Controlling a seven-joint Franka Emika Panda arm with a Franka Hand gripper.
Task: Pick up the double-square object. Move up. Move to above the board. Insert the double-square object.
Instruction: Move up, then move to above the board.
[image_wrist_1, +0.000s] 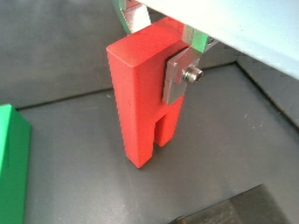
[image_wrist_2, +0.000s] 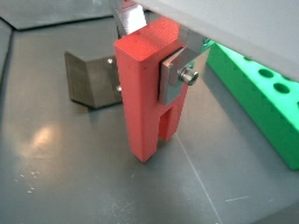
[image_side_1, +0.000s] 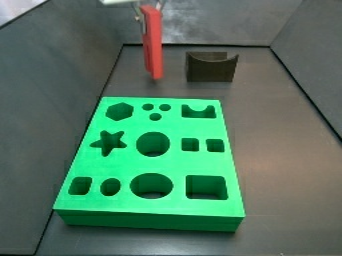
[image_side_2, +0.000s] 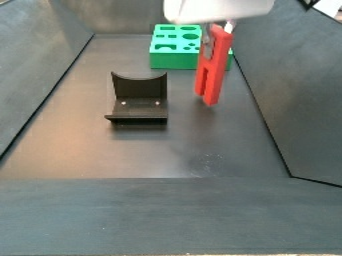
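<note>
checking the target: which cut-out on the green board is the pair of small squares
On the board, the two small squares sit side by side right of the middle circle; gripper holds the double-square object.

1. Floor: dark grey, matte, walled on the sides.
2. Gripper up top, clamped on double-square object; can't tell if its lower end touches floor.
3. Board: green, flat on floor, near the gripper's side.
4. Fixture: dark bracket w/ base plate, on floor just beside the gripper, opposite side from board.
</note>
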